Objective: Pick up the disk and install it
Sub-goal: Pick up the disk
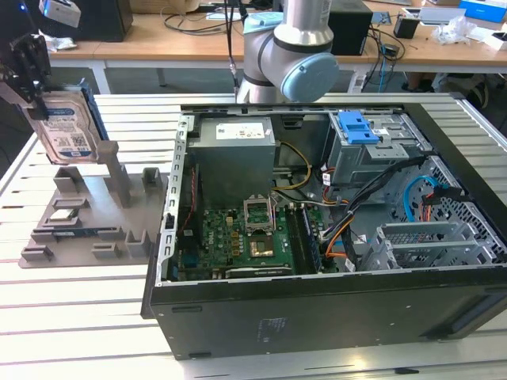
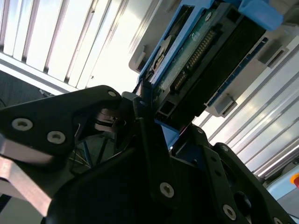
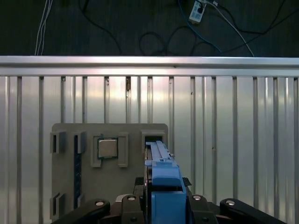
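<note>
The disk [image 1: 67, 127] is a silver drive with a white-and-blue label in a blue carrier bracket. In the exterior view it stands upright at the far left, just over a slot post of the grey holder tray [image 1: 87, 214]. My gripper [image 1: 36, 96] comes from above and is shut on the disk's upper edge. In the second wrist view the black fingers [image 2: 145, 135] clamp the disk [image 2: 196, 60] edge-on, its connector side showing. The first wrist view looks down the disk's blue bracket [image 3: 163, 179] onto the tray [image 3: 107, 133].
The open computer case [image 1: 317, 317] lies to the exterior view's right of the tray, with a motherboard [image 1: 238, 237], a grey power supply box [image 1: 234, 154] and a blue-handled drive cage [image 1: 356, 131]. The arm's base [image 1: 289, 47] stands behind the case. A chip [image 3: 107, 148] sits in the tray.
</note>
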Available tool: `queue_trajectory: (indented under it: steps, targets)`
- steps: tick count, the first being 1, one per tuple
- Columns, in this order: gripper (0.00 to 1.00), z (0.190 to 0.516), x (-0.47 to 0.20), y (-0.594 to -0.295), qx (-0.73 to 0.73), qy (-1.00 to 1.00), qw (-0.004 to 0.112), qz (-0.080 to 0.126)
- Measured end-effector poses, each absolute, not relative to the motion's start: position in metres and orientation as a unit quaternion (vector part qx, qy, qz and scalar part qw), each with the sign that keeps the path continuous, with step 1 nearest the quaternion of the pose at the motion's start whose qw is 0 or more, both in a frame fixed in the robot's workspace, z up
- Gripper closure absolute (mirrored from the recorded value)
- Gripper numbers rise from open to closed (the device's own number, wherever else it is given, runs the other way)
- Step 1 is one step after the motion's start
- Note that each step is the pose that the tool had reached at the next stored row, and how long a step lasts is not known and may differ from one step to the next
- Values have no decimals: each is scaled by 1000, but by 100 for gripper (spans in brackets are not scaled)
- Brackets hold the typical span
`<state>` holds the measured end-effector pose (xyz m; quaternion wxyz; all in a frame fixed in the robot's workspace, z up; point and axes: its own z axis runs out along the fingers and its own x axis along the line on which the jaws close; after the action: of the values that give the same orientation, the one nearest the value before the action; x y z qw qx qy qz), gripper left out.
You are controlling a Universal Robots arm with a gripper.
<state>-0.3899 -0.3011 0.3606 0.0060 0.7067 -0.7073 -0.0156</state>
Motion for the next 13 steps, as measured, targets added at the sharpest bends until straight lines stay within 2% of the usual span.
queue_trajectory:
  steps: [13]
  targets:
    - [63,385,-390,-301,707,-707,6,-16]
